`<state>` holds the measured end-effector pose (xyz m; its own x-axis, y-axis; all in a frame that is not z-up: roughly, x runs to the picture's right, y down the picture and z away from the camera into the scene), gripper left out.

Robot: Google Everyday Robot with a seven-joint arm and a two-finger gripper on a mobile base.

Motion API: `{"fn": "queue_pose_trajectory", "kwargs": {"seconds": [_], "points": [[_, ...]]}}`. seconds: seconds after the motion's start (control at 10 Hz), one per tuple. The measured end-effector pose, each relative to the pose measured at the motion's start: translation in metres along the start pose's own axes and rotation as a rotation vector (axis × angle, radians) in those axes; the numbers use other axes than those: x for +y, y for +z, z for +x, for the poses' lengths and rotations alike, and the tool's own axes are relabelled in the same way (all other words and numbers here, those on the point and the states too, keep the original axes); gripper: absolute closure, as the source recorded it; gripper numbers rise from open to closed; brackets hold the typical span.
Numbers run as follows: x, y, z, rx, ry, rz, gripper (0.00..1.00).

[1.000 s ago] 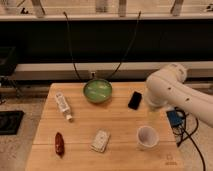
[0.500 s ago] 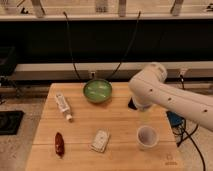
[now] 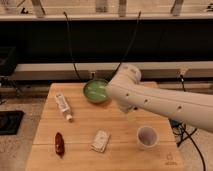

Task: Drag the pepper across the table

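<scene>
Your pepper (image 3: 59, 143) lay on the near left part of the table (image 3: 85, 129), close to the left edge. It was small, thin and dark red, and it pointed from far to near. Nothing touched it. Far from it, also on the left side, lay the white tube (image 3: 63, 106), tilted a little, with its cap end nearer to you. The pepper and the tube were well apart. The green bowl (image 3: 95, 91) sat at the far side of the table, near the middle. A small white packet (image 3: 101, 140) lay flat near the middle of the near side, to the right of the pepper. A pale cup (image 3: 147, 137) stood upright on the near right part, and a small mark (image 3: 171, 161) showed on the wood by the near right corner. Your robot's big white arm (image 3: 160, 102) reached in from the right and went across the far right half of the table. Its round end was just beside the bowl and covered the bowl's right rim. The gripper was hidden by that arm, somewhere over the far middle of the table, well away from the pepper. Its fingers stood wide apart, and you could not see anything in them. The pepper, the tube, the packet and the cup all lay free on the wood. Behind the table two black cables (image 3: 72, 45) hung down in front of a dark wall.
</scene>
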<state>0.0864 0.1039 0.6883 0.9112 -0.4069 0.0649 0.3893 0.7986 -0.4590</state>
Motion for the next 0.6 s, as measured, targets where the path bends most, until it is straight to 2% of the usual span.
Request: {"fn": "queue_pose_trajectory", "kwargs": {"seconds": [0.2,0.4,0.6], "points": [[-0.008,-0.001,-0.019,0.007,-0.05,0.005,0.2],[-0.011,-0.001,-0.029,0.014,-0.083,0.006,0.2],[-0.02,0.0,-0.053,0.017,-0.132,0.009,0.2]]}}
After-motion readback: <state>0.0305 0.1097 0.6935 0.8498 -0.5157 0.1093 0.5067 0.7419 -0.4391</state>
